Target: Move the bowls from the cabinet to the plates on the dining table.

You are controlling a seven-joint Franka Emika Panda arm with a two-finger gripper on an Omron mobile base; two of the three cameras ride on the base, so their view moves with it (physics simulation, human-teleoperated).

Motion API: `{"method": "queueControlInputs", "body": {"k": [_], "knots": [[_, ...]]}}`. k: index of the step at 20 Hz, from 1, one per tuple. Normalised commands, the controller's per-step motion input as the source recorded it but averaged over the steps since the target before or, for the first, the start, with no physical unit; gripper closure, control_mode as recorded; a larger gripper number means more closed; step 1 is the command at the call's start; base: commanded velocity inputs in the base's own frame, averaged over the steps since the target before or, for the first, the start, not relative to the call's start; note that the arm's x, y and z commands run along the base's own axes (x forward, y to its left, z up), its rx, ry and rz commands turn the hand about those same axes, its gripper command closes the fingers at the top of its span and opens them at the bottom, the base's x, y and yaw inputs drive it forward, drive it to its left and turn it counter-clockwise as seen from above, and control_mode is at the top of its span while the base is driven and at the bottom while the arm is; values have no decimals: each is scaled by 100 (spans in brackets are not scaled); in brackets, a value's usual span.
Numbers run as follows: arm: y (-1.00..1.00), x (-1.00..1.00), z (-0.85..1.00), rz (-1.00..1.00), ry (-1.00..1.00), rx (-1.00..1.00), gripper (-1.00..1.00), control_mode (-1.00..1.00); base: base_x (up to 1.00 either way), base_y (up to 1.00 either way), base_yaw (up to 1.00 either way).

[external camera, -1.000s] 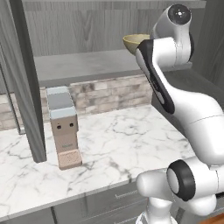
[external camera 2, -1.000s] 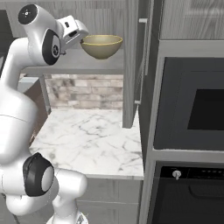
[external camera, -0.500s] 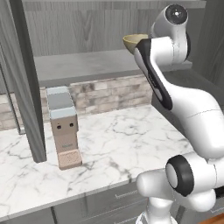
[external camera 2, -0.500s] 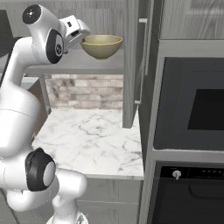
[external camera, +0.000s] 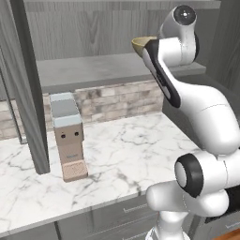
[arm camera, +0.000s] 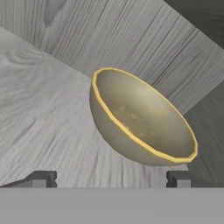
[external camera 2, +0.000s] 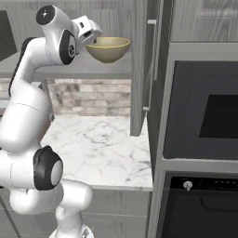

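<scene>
A pale yellow-olive bowl [external camera 2: 108,49] stands on the lower shelf of the open grey cabinet [external camera: 93,70]. In the hand view the bowl [arm camera: 140,118] sits tilted just ahead of the fingertips, on the grey wood-grain shelf [arm camera: 39,118]. My gripper [external camera 2: 94,40] is open at the bowl's left rim, jaws wide and holding nothing. From the left base the arm covers most of the bowl [external camera: 140,44]. The plates and the dining table are out of view.
A small beige and grey machine [external camera: 68,140] stands on the marble counter [external camera: 126,159] below the cabinet. The open cabinet doors [external camera: 26,84] [external camera 2: 140,69] hang on either side. A built-in black oven [external camera 2: 204,116] fills the wall to the right.
The hand has edged slightly closer to the bowl. The bowl has not moved and the jaws stay wide.
</scene>
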Motion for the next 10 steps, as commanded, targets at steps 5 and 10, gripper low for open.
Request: {"method": "queueControlInputs", "body": {"k": [5, 10], "knots": [[-4, 31, 0, 0, 0, 0, -100, -100, 0, 0, 0], [-1, 31, 0, 0, 0, 0, -100, -100, 0, 0, 0]]}}
